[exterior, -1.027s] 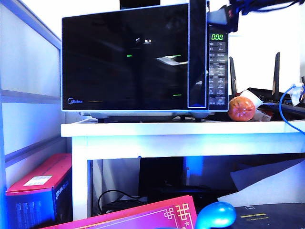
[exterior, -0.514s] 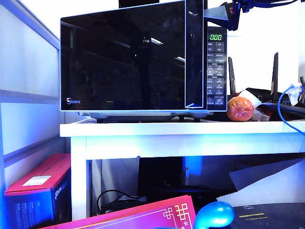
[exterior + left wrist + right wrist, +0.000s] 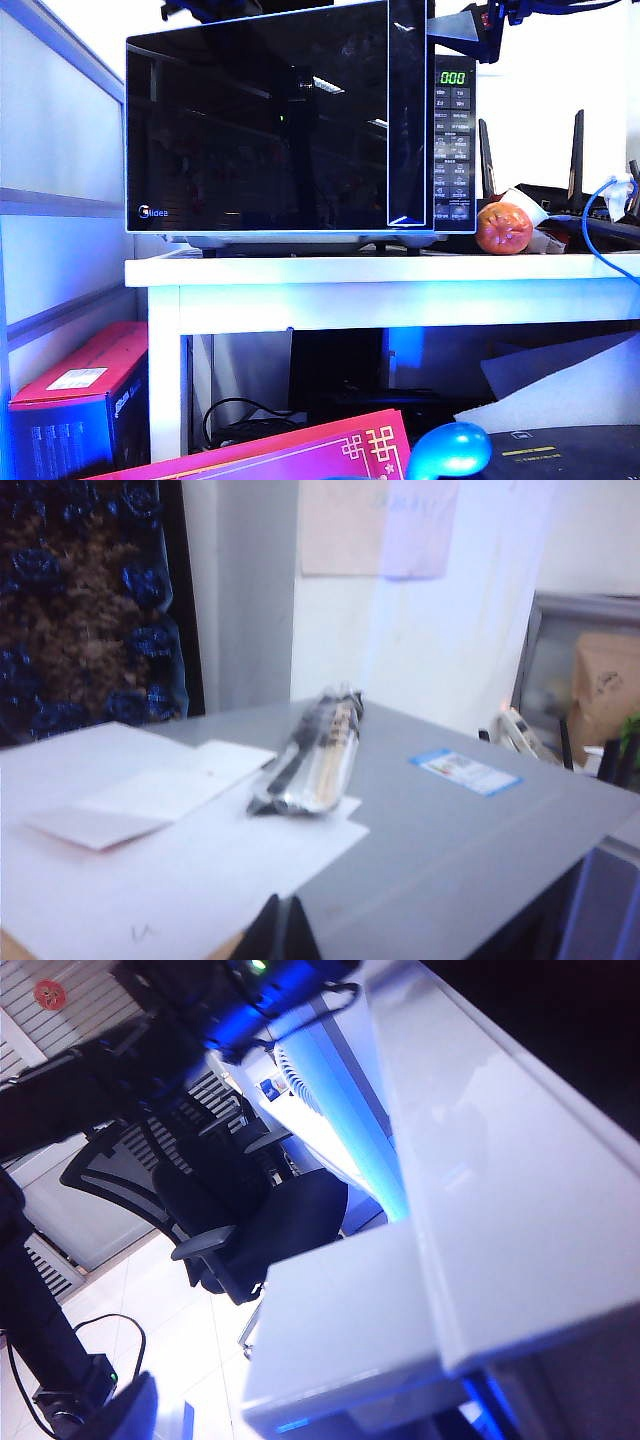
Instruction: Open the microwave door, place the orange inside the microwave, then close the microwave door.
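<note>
The microwave (image 3: pixel 455 140) stands on the white table (image 3: pixel 380 272), its green display lit. Its glossy black door (image 3: pixel 260 120) stands slightly ajar, with the handle bar (image 3: pixel 408 110) at its right side. My right gripper (image 3: pixel 468 32) is at the door's upper right corner. In the right wrist view the door's white frame (image 3: pixel 480 1190) fills the right part of the picture, one dark finger (image 3: pixel 125 1410) stands far off to the side, and nothing is clamped. The orange (image 3: pixel 504 228) lies on the table right of the microwave. My left gripper (image 3: pixel 285 932) is shut and empty above a grey top surface (image 3: pixel 450 830).
A white paper cup (image 3: pixel 530 208) touches the orange, with black antennas (image 3: pixel 578 150) and a blue cable (image 3: pixel 595 225) behind. White papers (image 3: pixel 150 860) and a plastic-wrapped packet (image 3: pixel 310 755) lie on the grey top. A red box (image 3: pixel 85 400) and a blue rounded object (image 3: pixel 450 450) sit below.
The door has swung out a little toward the camera. A dark part of the left arm has come into view above the microwave's top. The orange has not moved.
</note>
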Motion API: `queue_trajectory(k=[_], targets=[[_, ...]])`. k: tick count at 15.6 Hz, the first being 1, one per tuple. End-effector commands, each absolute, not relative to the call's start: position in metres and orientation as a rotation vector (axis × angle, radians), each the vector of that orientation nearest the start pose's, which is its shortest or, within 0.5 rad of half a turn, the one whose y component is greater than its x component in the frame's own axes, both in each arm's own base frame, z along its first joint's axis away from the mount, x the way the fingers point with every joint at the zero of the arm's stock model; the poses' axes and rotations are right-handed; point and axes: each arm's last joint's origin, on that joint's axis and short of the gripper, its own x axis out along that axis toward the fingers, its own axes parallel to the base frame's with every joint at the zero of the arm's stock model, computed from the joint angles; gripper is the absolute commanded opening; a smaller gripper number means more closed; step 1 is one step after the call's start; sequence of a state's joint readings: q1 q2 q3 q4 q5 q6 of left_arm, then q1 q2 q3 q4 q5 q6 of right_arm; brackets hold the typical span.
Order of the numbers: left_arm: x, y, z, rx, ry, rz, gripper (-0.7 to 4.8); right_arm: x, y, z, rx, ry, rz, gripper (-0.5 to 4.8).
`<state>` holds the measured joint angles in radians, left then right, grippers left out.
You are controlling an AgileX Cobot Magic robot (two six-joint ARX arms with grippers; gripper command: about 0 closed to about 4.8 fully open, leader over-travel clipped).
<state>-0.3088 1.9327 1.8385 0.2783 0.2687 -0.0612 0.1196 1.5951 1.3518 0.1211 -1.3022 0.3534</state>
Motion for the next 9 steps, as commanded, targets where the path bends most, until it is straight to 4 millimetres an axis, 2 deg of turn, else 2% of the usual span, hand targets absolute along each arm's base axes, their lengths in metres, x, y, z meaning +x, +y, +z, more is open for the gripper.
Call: queue_trajectory(k=[1,4,9], targets=[[0.431,-0.146,0.413,-0.071,-0.254,-0.589,-0.05,0.329,0.079,0.395,0.203,0.179,1.563,3.22],[0.431,-0.146,0.417,-0.066,-0.322,-0.576,-0.05,0.324,0.095,0.395,0.197,0.185,1.619,3.22],[0.445,-0.150,0.397,-0.063,-0.282,-0.559,-0.05,0.323,0.099,0.396,0.191,0.179,1.631,3.10]])
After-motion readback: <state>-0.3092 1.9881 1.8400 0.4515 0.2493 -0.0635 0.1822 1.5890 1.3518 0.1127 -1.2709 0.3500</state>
